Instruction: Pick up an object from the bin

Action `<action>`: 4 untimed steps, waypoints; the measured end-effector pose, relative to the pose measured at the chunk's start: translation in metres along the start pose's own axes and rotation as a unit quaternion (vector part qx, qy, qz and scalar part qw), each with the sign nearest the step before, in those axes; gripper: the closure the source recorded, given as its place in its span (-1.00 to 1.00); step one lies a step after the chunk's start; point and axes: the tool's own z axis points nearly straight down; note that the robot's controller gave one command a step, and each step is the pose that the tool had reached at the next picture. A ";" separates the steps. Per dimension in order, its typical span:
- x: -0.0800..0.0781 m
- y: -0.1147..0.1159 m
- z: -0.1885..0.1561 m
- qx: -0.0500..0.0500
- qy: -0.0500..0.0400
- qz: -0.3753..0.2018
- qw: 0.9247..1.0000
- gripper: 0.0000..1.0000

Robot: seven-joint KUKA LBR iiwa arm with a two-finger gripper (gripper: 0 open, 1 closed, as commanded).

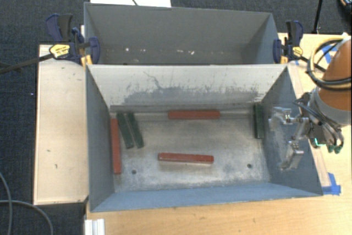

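Your gripper [287,139] hangs just right of the green bar [257,121], fingers spread and empty, over the bin's sloped wall [278,91]; that bar hugs the wall's foot, so I'd guess the red bars [186,158] well left of it grab easier.

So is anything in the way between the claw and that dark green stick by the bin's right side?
Nothing visible. The claw hangs over the bin's right wall, and only bare grey metal lies between it and the green stick.
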 end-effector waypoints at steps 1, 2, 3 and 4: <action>-0.017 0.145 0.171 -0.001 0.000 -0.082 0.997 -1.00; -0.025 0.179 0.136 0.000 -0.005 -0.133 0.991 -1.00; -0.024 0.178 0.137 0.001 -0.004 -0.120 0.993 -1.00; -0.018 0.172 0.168 0.001 -0.001 -0.095 0.996 -1.00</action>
